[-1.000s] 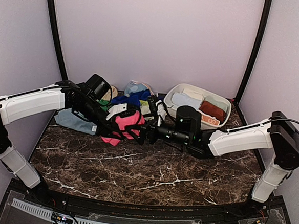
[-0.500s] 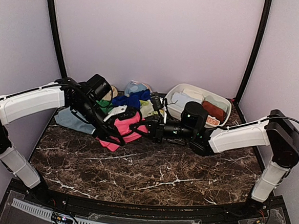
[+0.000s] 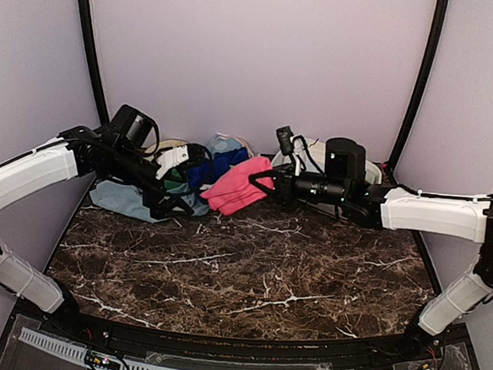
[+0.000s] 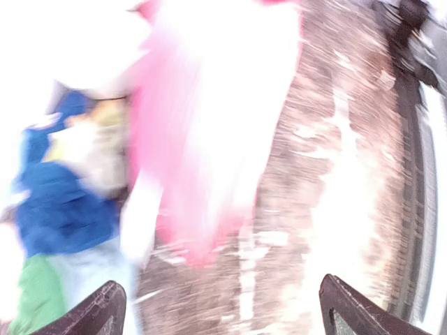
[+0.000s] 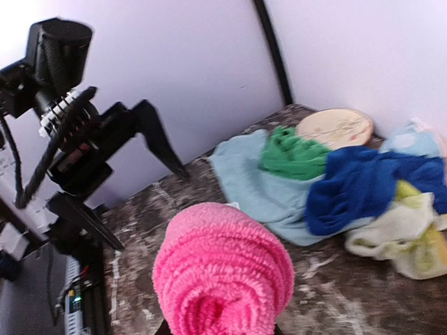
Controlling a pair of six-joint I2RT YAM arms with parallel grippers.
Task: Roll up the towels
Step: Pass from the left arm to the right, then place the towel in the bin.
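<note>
Left claw (image 3: 186,182) now wide open, moved back from the pink towel (image 3: 236,187), right claw (image 3: 262,179) grasping it, lifted higher

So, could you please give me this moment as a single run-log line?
left gripper: open, empty | right gripper: shut on rolled pink towel, held off table | loose towels: piled back-left
</note>
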